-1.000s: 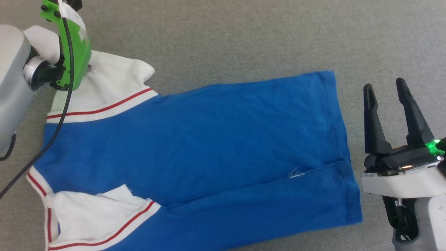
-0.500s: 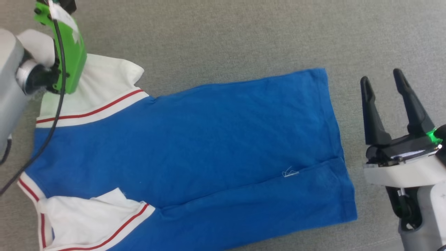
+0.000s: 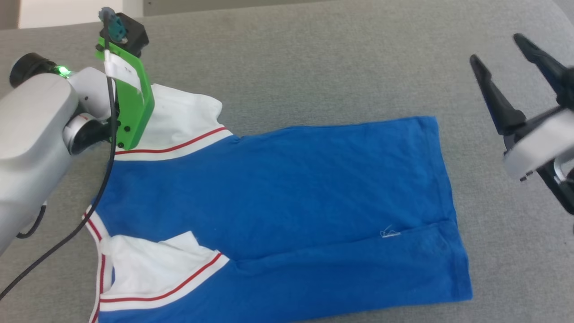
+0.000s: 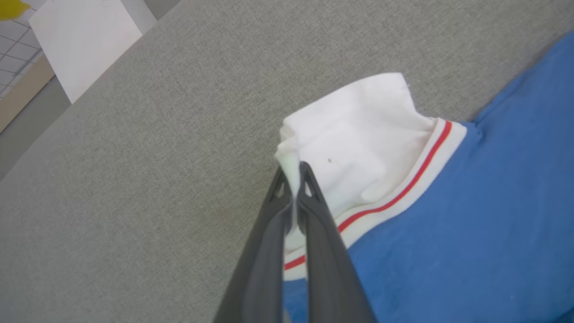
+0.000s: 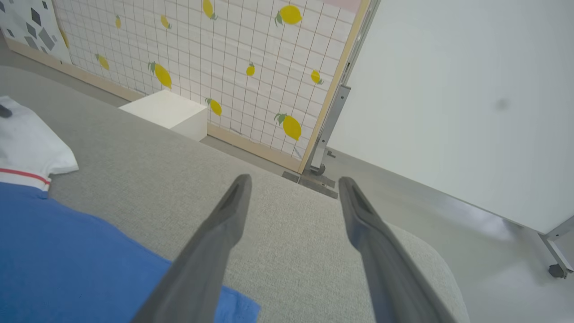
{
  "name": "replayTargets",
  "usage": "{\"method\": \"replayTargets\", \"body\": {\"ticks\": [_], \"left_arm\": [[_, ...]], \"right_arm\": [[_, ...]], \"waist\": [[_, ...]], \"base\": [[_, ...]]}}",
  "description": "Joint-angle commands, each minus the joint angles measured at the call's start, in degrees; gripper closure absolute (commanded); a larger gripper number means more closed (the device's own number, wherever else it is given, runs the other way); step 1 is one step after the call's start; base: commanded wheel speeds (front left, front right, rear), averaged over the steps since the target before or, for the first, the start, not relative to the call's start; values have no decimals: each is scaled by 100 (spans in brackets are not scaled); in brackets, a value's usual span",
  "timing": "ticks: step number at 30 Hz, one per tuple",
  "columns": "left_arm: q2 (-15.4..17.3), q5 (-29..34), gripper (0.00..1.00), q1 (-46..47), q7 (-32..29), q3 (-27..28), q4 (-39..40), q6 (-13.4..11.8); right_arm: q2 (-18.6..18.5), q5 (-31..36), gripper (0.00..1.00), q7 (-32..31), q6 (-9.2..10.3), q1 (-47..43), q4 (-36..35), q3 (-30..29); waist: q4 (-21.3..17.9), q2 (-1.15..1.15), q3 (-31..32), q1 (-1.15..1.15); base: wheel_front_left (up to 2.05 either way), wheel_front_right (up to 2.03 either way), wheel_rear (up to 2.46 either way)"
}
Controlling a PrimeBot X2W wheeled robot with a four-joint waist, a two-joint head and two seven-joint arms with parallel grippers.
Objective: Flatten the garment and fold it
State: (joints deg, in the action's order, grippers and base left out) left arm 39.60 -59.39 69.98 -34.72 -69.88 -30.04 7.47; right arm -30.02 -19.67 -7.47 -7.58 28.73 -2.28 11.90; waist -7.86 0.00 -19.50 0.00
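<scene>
The garment (image 3: 287,188) lies spread on the grey surface, bright blue with two white sleeves trimmed in red and white. In the left wrist view my left gripper (image 4: 294,172) is shut on the bunched edge of the far white sleeve (image 4: 358,134), with cloth pinched between the fingertips. In the head view a green wrist mount (image 3: 132,107) covers those fingers above that sleeve (image 3: 184,112). The near sleeve (image 3: 152,264) lies folded onto the body. My right gripper (image 3: 497,48) hangs open and empty, right of the hem (image 3: 448,197); it also shows in the right wrist view (image 5: 295,180).
The grey padded surface (image 3: 314,58) extends beyond the garment on all sides. A black cable (image 3: 105,179) hangs from my left arm across the collar end. Past the table's far edge stand a white box (image 5: 166,112), a lemon-patterned screen (image 5: 202,58) and a white panel on wheels (image 5: 471,103).
The head camera has shifted, so the whole scene sits lower and further right. My left gripper has shut on the far sleeve's edge. My right gripper has moved up past the hem's far corner.
</scene>
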Motion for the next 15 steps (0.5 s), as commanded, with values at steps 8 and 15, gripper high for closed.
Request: {"method": "replayTargets", "body": {"ticks": [8, 15], "left_arm": [[-6, 96, 100, -82, 213, -154, 287, 2], [-76, 142, 100, 79, 305, -212, 335, 2]], "right_arm": [[-739, -1564, 0, -2720, 9, 1147, 842, 1500], [-860, -2558, 0, -4206, 9, 1876, 1768, 2269]], "waist": [[295, 0, 165, 0], [416, 0, -23, 0]], "base": [[0, 0, 0], [0, 0, 0]]}}
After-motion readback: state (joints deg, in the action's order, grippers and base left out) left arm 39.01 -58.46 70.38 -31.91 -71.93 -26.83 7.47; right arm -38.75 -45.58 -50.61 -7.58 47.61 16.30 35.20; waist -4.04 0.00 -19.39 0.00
